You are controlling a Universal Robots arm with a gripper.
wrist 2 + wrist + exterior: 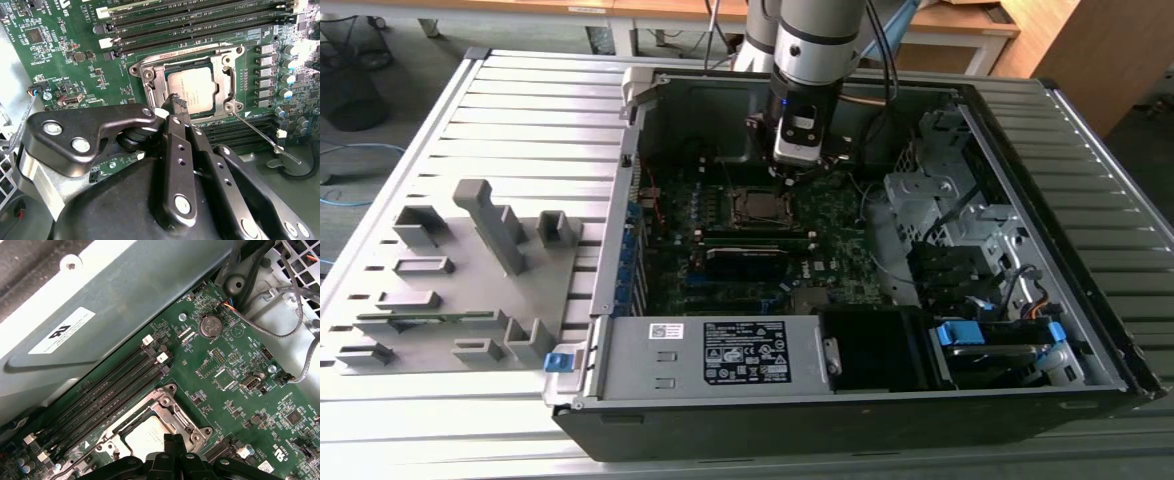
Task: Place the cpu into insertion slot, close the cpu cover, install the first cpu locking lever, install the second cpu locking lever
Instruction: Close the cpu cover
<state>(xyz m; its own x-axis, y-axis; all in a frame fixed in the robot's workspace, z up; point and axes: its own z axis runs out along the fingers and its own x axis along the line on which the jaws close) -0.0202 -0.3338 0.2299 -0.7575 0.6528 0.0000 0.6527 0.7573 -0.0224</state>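
where the cpu lies socketed, the end effector hovers.

You have one robot arm over one open computer case, and inside it one green motherboard. On that board you can count one chip, one metal cover frame around it, four long memory slots on one side of it, and one coin battery. The case also holds one power supply.
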